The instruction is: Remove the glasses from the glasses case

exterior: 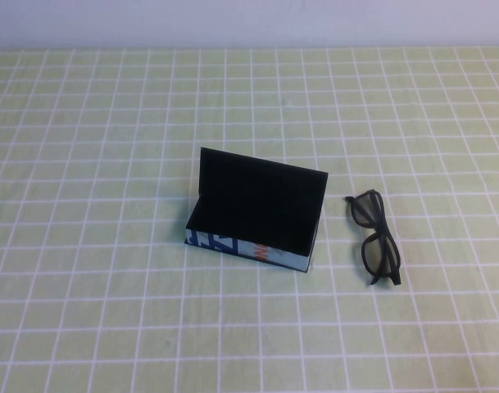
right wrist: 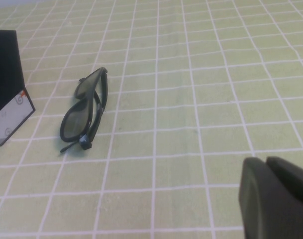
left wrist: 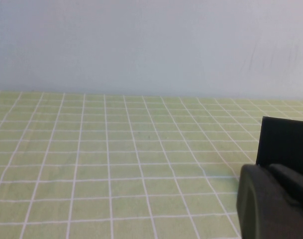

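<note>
The glasses case (exterior: 253, 214) stands open at the middle of the table, its black lid raised and its black inside showing nothing in it. The black glasses (exterior: 375, 237) lie folded on the cloth just right of the case, apart from it. Neither arm shows in the high view. In the right wrist view my right gripper (right wrist: 264, 164) is shut with nothing in it, well back from the glasses (right wrist: 84, 117) and the case's end (right wrist: 7, 94). In the left wrist view my left gripper (left wrist: 267, 170) is shut and holds nothing, with the case's lid (left wrist: 285, 142) beyond it.
A green cloth with a white grid (exterior: 110, 311) covers the table. A pale wall (exterior: 249, 20) runs along the far edge.
</note>
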{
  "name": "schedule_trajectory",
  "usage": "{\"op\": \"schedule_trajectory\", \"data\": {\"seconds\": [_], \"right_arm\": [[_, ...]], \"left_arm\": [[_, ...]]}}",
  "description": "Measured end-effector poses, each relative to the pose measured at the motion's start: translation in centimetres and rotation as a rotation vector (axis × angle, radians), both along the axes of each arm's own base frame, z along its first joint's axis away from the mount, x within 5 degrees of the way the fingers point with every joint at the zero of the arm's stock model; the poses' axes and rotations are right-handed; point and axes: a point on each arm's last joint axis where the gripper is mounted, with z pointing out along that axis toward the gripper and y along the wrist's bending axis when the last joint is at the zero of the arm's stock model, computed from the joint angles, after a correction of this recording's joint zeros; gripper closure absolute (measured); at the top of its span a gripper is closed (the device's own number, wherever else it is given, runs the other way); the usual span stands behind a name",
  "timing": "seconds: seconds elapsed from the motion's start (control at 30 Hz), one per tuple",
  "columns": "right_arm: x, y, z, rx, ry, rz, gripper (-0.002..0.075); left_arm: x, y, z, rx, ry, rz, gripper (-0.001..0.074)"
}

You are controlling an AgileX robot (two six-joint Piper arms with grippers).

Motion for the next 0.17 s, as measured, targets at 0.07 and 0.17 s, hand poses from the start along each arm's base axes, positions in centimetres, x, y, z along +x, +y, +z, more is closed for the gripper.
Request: {"op": "schedule_trajectory", "data": {"seconds": [0.07, 0.17], "right_arm": [[0.00, 0.00, 0.00, 0.000, 0.000, 0.000, 0.0743], [0.00, 0.00, 0.00, 0.000, 0.000, 0.000, 0.0743]], "left_arm": [[0.00, 0.00, 0.00, 0.000, 0.000, 0.000, 0.0739], [0.00, 0.00, 0.00, 0.000, 0.000, 0.000, 0.0739]]}}
